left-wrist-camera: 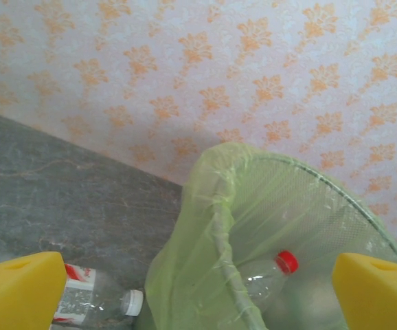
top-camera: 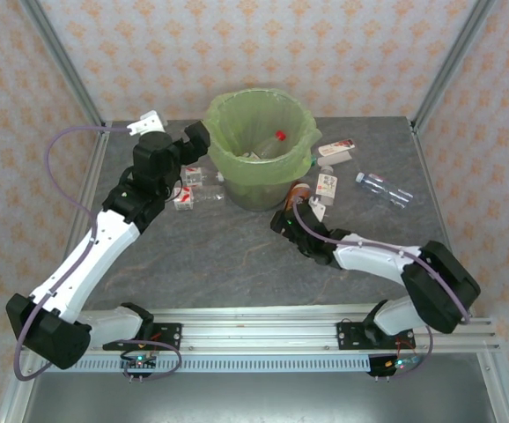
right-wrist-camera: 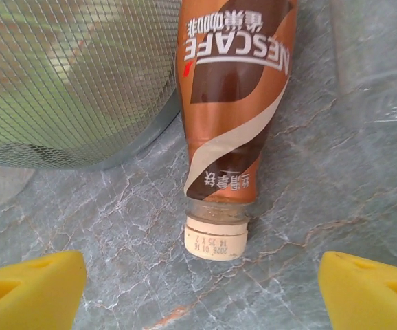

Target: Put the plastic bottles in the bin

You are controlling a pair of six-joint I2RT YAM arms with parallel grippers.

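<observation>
The right gripper (right-wrist-camera: 198, 289), jaws wide and holding nothing, hangs low over the grey marbled worktop (top-camera: 228, 256). A brown coffee bottle (right-wrist-camera: 234, 103) lies cap-first towards it, just beside the bin (top-camera: 241, 172). At the bin's left rim the left gripper (left-wrist-camera: 198, 268) stands wide and empty. One red-capped bottle (left-wrist-camera: 270, 275) lies inside the green liner; labelled bottles (top-camera: 187, 185) lie left of the bin, more bottles (top-camera: 335, 152) to its right
</observation>
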